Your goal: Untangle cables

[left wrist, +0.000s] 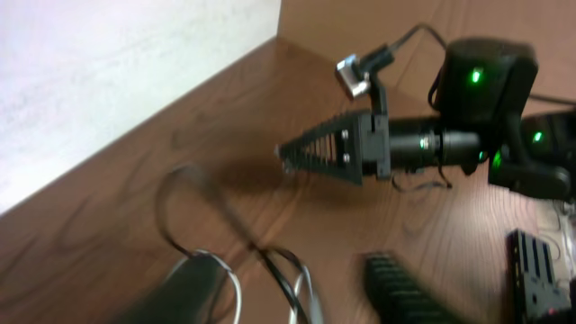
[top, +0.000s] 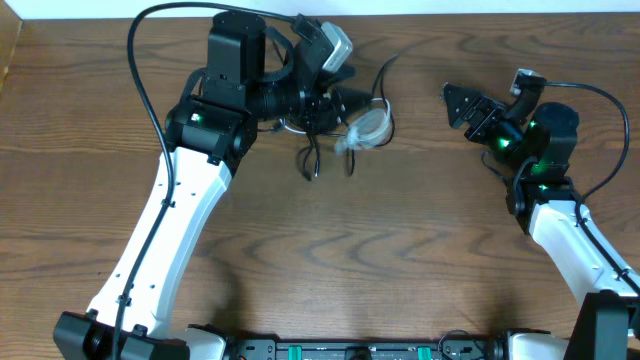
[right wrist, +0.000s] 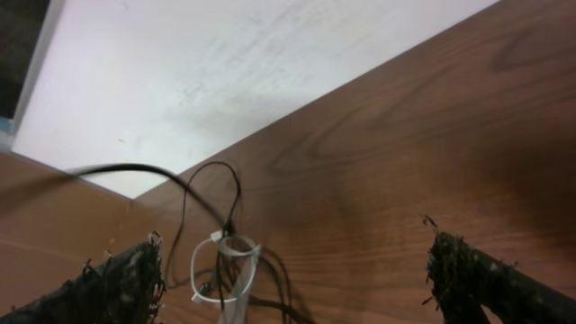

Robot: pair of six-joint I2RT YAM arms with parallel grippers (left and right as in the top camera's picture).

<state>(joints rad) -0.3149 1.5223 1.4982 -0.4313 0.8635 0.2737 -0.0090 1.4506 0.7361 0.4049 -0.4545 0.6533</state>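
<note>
View from above of a wooden table [top: 300, 260] with a small tangle of cables [top: 325, 140] in the air toward its far edge, roughly midway across. To the left of the tangle, the white left arm [top: 170, 220] rises from the near edge and bends over it. The left gripper [left wrist: 283, 265] hangs right at the tangle, its jaws opening and letting it go. In the blurred left wrist view, black strands run through the gap between the fingers.

The tangle itself is a few thin black wires looped over one another, with a pale white wire loop [top: 372, 125] on its right side. Two black ends trail from the tangle toward the near edge, and one black strand arcs away toward the far edge.

Well to the right of the tangle, the right gripper [top: 458, 105] points toward it with jaws wide apart and empty. The right arm [top: 575, 225] runs off farther right.

The wires look light, limp and smooth. They would probably sag and slip from a loose pinch, and pulling one would likely drag the whole knot along. The safest holds seem to be the free black ends or the white loop, gripped firmly near a plug, with the other gripper pinning the rest
</note>
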